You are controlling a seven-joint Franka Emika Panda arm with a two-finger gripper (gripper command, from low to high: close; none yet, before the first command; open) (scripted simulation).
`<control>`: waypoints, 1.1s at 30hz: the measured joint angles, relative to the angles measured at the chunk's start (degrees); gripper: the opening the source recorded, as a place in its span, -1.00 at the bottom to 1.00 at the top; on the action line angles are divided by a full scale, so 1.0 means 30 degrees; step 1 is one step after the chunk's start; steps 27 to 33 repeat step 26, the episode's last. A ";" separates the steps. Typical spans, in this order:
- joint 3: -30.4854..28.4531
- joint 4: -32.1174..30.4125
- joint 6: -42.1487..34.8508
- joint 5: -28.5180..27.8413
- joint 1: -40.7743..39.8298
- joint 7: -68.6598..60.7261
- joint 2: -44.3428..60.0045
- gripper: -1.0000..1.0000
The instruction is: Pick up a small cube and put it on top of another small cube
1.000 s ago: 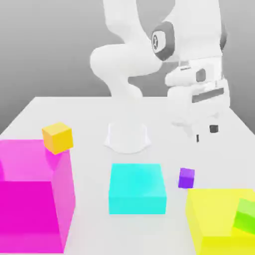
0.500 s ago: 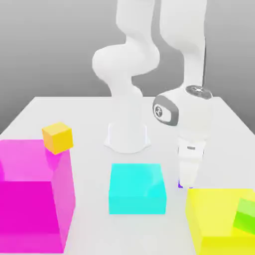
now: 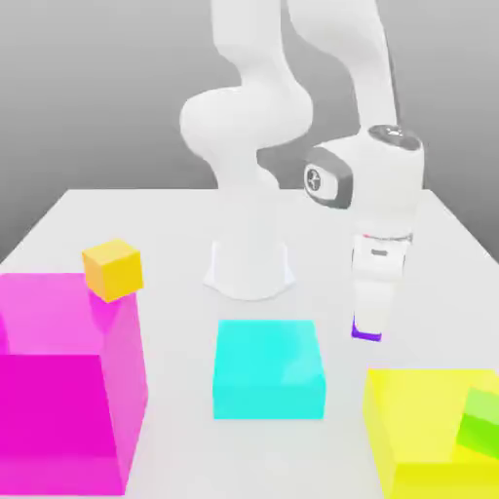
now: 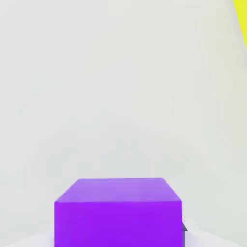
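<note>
A: Which items lie nearest in the exterior view?
B: At 7 o'clock stands a large magenta block [image 3: 58, 390]; at 5 o'clock, a large yellow block [image 3: 419, 429] with a small green cube [image 3: 479, 421] on top, toward its 3 o'clock side.

A: And the middle ground?
B: A cyan block [image 3: 269, 368] rests on the white tabletop [image 3: 166, 244] near centre. At its 2 o'clock, the hand [image 3: 368, 326] points straight down, closed on the small purple cube [image 3: 367, 332]; only the cube's lower edge shows beneath the fingers [image 3: 372, 310], raised off the tabletop. The hand view shows the purple cube [image 4: 118, 212] close up against bare tabletop [image 4: 120, 87], with a dark finger pad [image 4: 184, 228] touching its side and a sliver of the yellow block [image 4: 241, 19] at 1 o'clock.

A: What sits farther back?
B: A small orange cube [image 3: 113, 269] rests on the magenta block's far corner, at 9 o'clock. Beyond the cyan block, at 12 o'clock, stands the arm's white base [image 3: 249, 265].
</note>
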 joint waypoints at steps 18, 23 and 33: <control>-0.7574 0.8503 -1.5098 -0.3964 -0.8645 -0.8592 -0.7118 -1.00; -0.8731 0.7285 -1.3173 -0.4439 -0.9312 -0.9320 -0.6454 -1.00; -0.8821 0.7051 -1.2787 -0.4463 -0.9329 -0.9348 -0.6299 1.00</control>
